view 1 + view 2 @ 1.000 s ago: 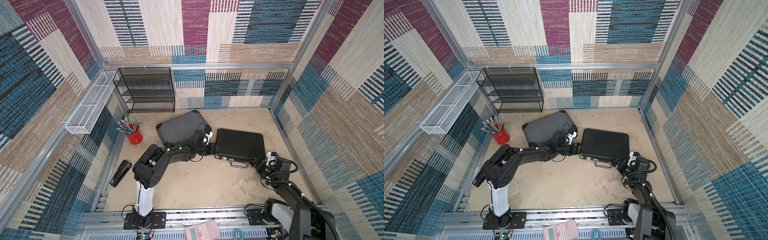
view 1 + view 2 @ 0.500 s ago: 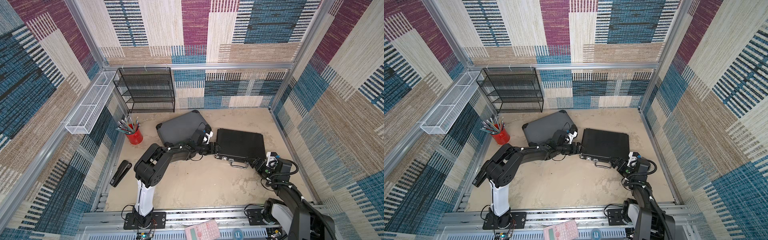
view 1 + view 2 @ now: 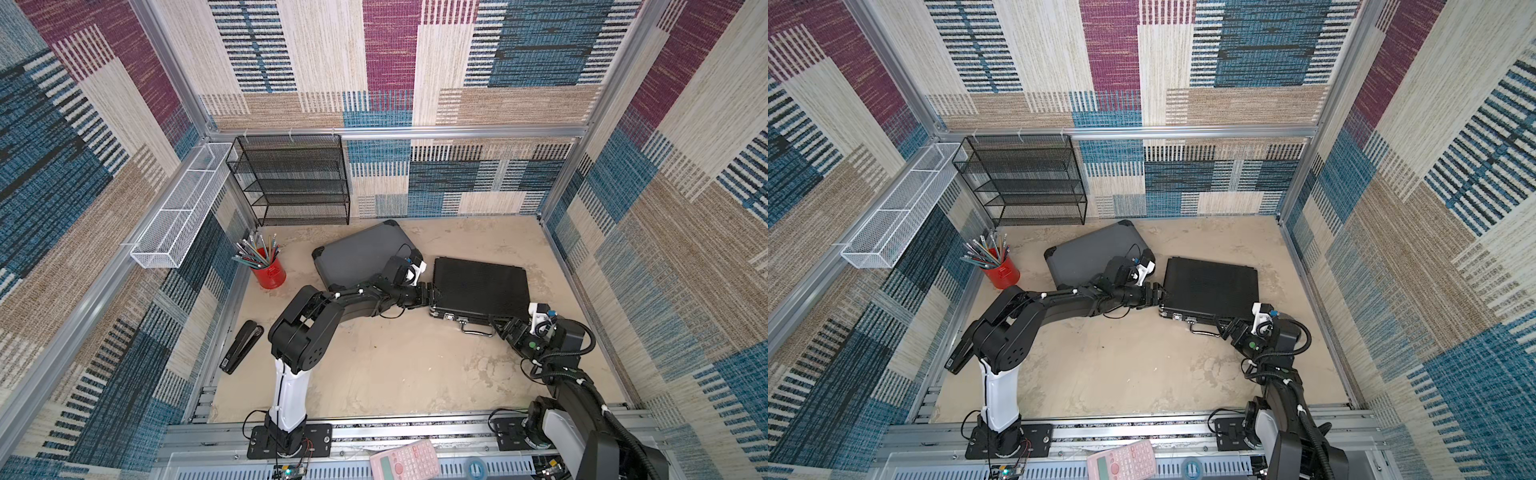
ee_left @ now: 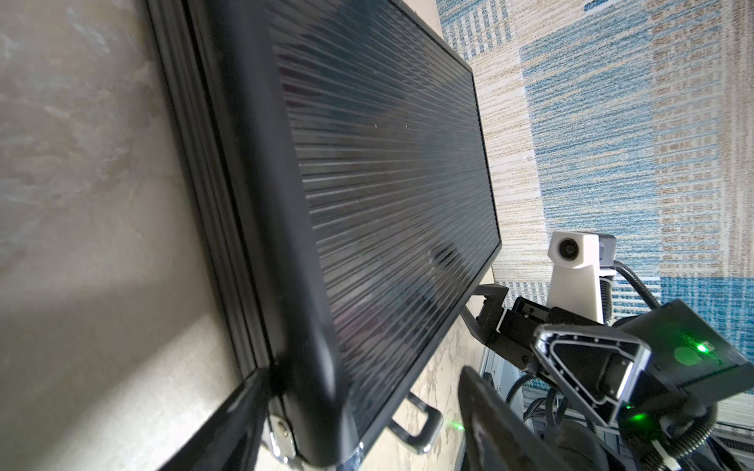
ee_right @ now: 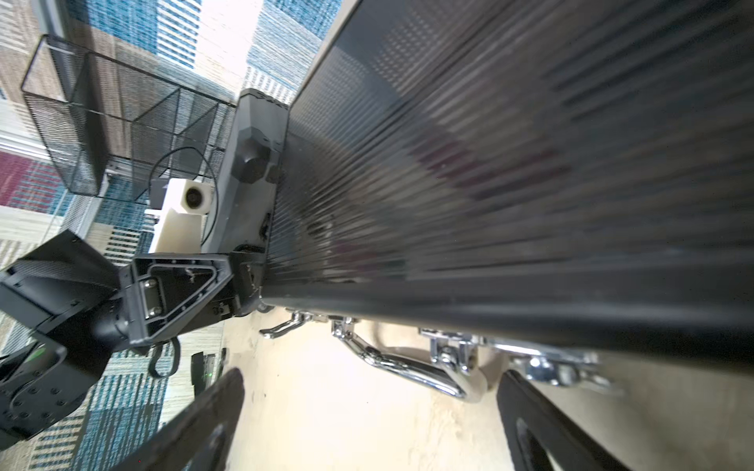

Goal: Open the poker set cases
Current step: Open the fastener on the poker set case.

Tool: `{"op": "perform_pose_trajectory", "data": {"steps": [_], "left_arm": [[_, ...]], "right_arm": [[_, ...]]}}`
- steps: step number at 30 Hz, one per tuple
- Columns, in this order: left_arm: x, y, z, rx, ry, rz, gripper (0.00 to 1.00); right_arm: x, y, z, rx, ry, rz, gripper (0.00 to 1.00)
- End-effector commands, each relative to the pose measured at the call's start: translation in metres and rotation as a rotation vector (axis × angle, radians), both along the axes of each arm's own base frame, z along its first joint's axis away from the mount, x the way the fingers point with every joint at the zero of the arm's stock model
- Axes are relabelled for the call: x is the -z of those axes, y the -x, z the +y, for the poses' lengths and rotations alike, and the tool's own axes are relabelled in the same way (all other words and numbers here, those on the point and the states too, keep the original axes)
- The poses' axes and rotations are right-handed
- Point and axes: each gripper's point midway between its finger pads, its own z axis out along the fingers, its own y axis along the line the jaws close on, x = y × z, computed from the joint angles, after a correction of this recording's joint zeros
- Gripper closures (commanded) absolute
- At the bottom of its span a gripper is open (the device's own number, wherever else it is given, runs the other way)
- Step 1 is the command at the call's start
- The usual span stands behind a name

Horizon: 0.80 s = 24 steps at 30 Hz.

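Using the black case (image 3: 482, 286) as the anchor. It's lying flat on the desk (image 3: 395, 374), lid down, with its chrome handle (image 3: 478, 331) on the edge nearest the arm bases.

Way off to the left of the black case there's a white wire basket (image 3: 178, 212) hanging on the side wall. A black mesh shelf (image 3: 299, 183) stands against the back wall, behind and left of the case. A red cup of pencils (image 3: 272, 272) is well to the left of the case, and a black stapler (image 3: 241, 345) lies on the desk, left of it and nearer the bases.

The grey case (image 3: 357, 253) is just beside the black case on its left. It's also shut and flat, sitting at an angle, and I can't tell if the two touch.

The left claw (image 3: 431, 293) is at the black case's left edge, near the handle-side corner. In the left wrist view its jaws are parted around that corner. One finger (image 4: 245, 407) is against the side and the other stands off the ribbed lid — so not clamped.

The right claw (image 3: 498, 325) is at the case's handle edge, just right of the handle, jaws spread wide and holding nothing. The right wrist view shows a silver latch (image 5: 449, 352) just ahead of it.

A pink calculator (image 3: 405, 461) sits on the rail, well in front of the case.
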Motion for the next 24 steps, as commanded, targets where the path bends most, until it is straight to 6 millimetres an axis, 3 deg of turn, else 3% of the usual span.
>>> {"op": "perform_pose_trajectory", "data": {"steps": [1, 11, 24], "left_arm": [[-0.012, 0.005, -0.007, 0.059, 0.038, -0.029, 0.26], [-0.016, 0.004, -0.004, 0.049, 0.02, -0.048, 0.26], [-0.018, 0.006, -0.004, 0.058, 0.017, -0.057, 0.26]], "right_arm": [[-0.007, 0.001, 0.005, -0.022, -0.035, -0.022, 0.02], [0.026, 0.0, -0.021, 0.105, 0.073, 0.138, 0.01], [0.03, -0.012, -0.039, 0.148, 0.102, 0.144, 0.01]]}}
